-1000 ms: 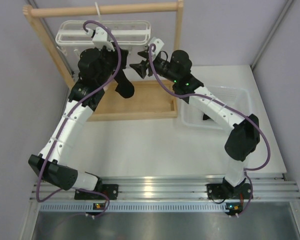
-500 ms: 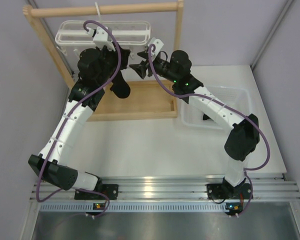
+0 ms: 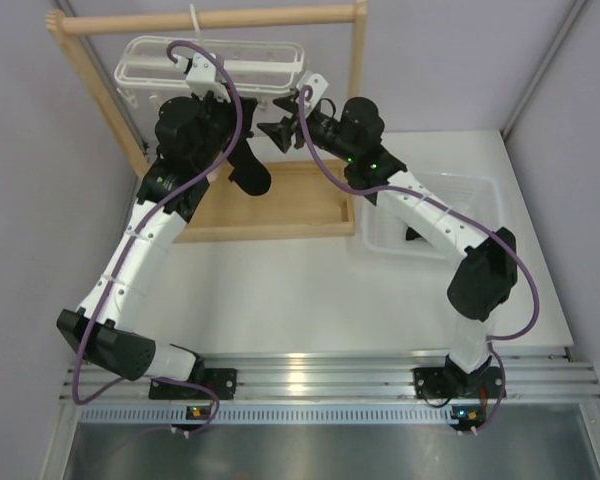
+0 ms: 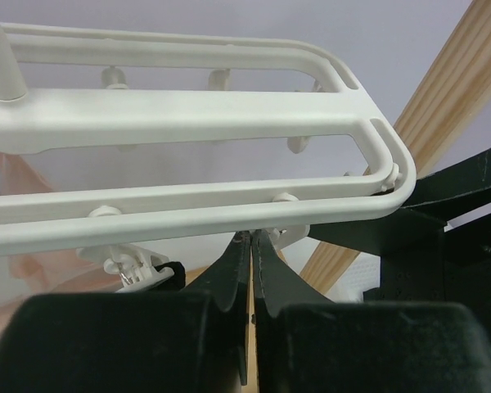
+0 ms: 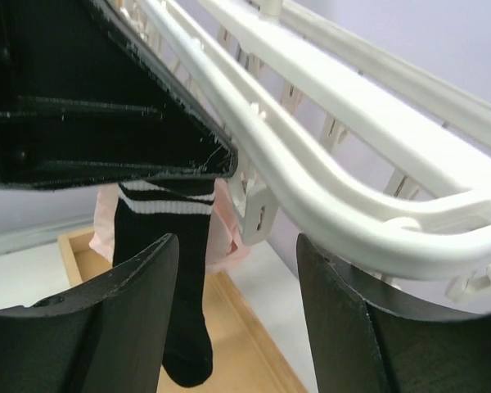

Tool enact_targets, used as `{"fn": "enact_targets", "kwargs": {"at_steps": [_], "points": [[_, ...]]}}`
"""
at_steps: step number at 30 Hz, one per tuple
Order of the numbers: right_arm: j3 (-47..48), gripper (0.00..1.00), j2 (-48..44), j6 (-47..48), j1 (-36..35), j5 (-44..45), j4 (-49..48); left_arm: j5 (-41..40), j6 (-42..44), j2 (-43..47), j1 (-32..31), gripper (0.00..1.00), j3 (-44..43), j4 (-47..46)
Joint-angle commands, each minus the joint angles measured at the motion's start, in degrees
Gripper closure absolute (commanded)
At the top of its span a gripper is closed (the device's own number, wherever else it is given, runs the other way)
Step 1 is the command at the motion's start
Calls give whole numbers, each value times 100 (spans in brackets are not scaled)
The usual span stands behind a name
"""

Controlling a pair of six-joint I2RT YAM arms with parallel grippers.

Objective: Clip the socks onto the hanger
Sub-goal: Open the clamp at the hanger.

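**Sock's top edge hidden behind the shut left jaws, under the hanger**

The left gripper point(image 4: 251, 266) sits clenched just beneath the rail of the white hanger point(image 4: 188, 123). Its tips are pressed together and nothing shows between them. In the right wrist view, a black sock point(image 5: 186, 278) with two white stripes hangs straight down below that gripper's dark body, over the base of the wooden rack point(image 5: 245, 352). The sock's top edge is covered, so it cannot be told whether a clip point(image 5: 254, 209) holds it. A pale pink cloth point(image 5: 222, 237) shows behind the sock, mostly hidden. The right gripper point(image 5: 237, 270) stands spread apart beside the hanger's end, gripping nothing. Seen from above, the hanger hangs below the rack's rod point(image 3: 210, 18), half covered by both wrists. A clear bin point(image 3: 483, 190) at the right holds a dark item point(image 3: 412, 235), which is cut off by the right arm and too small to name.
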State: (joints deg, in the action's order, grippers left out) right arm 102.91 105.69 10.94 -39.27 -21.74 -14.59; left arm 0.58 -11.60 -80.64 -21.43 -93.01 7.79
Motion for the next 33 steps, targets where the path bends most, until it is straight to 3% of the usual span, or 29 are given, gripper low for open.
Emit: {"fn": "enact_targets", "kwargs": {"at_steps": [1, 14, 23, 29, 33], "points": [[370, 41, 110, 84, -72, -111, -518, 91, 70, 57, 7, 100, -226, -120], [396, 46, 426, 716, -29, -489, -1037, 337, 35, 101, 42, 100, -393, 187], [256, 55, 321, 550, -20, -674, -1467, 364, 8, 163, 60, 100, -349, 232], [212, 83, 225, 585, -37, -744, -1283, 416, -167, 215, 95, 100, -358, 267], [-8, 100, 40, 488, -55, -578, -1143, 583, -352, 356, 130, 92, -236, 188]]}}
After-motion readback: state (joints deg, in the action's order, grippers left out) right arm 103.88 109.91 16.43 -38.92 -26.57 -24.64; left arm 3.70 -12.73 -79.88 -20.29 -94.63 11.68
